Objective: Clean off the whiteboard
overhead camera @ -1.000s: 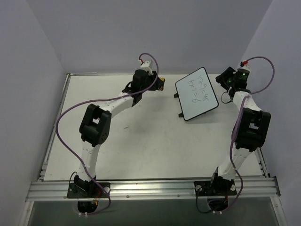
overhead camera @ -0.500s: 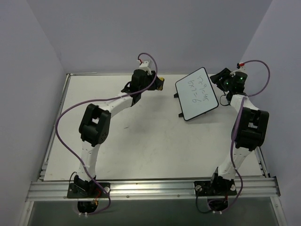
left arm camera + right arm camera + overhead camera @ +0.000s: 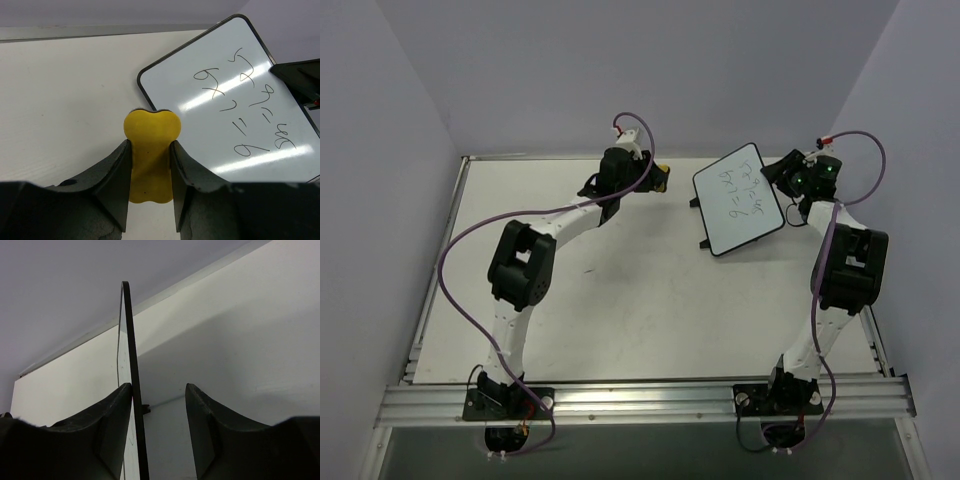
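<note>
The whiteboard [image 3: 738, 199] stands tilted at the back right of the table, with dark handwriting on its face. It fills the right of the left wrist view [image 3: 225, 120] and shows edge-on in the right wrist view [image 3: 131, 370]. My left gripper [image 3: 660, 177] is shut on a yellow eraser block [image 3: 150, 155], just left of the board's left edge. My right gripper [image 3: 782, 173] is open, its jaws astride the board's right edge; the left finger [image 3: 107, 435] is against the board, the right finger [image 3: 210, 430] stands apart from it.
The white table [image 3: 620, 290] is walled in by grey panels on the left, back and right. A metal rail [image 3: 640, 400] runs along the near edge, with both arm bases on it. Purple cables loop above each arm.
My right gripper has moved left to the board's right edge and now straddles it. The left arm, the eraser and the board have not visibly moved.
</note>
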Motion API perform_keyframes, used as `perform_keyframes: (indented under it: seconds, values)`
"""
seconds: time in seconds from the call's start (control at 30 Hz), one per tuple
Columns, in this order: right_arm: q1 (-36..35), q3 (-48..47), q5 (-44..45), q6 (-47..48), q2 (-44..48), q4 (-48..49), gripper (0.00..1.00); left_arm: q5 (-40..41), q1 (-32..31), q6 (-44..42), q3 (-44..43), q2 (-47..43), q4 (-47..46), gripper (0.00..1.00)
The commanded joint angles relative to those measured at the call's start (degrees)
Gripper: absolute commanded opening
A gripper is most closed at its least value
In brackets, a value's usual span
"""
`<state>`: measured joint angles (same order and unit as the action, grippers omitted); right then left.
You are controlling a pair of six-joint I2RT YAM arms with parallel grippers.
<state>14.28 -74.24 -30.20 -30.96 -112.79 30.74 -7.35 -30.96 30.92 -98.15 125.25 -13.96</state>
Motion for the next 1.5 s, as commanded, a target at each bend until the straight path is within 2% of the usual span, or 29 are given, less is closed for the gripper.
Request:
perform_keyframes:
  seconds: [0.0, 0.1, 0.2, 0.33, 0.83, 1.3, 1.47]
  values:
    - [-0.31, -3.02, -2.76, 1.52, -0.76, 1.07, 0.42, -0.73, 0.38, 0.11, -0.2, -3.0, -3.1, 0.02]
    - [-0.48, -3.46, -2.76, 1.69, -1.2, 0.55, 0.38, -0.64, 0.46, 0.02, -0.2, -3.0, -3.01, 0.02]
    - [-0.75, -3.55, -3.38, 1.87, -1.46, 0.64, 0.27, -0.56, 0.46, -0.15, -0.2, -3.08, -2.83, 0.02]
    - [-1.71, -4.77, -4.08, 3.8, -1.73, -1.21, 0.19, -0.56, 0.46, -0.24, -0.2, -3.26, -2.66, 0.02]
    - [-7.51, -6.62, -6.19, 11.71, -3.66, -5.78, 0.0, -0.47, 0.37, -0.59, 0.5, -3.79, -2.65, 0.02]
    - [-11.03, -3.2, -15.32, 8.55, -6.82, -1.39, 0.0, -0.29, 0.46, 0.02, 2.61, -4.58, -4.06, 0.02]
    - [-13.93, -1.79, -16.12, 10.3, -6.3, -2.09, 0.0, -0.12, 0.38, 0.2, 3.75, -5.19, -4.77, 0.02]
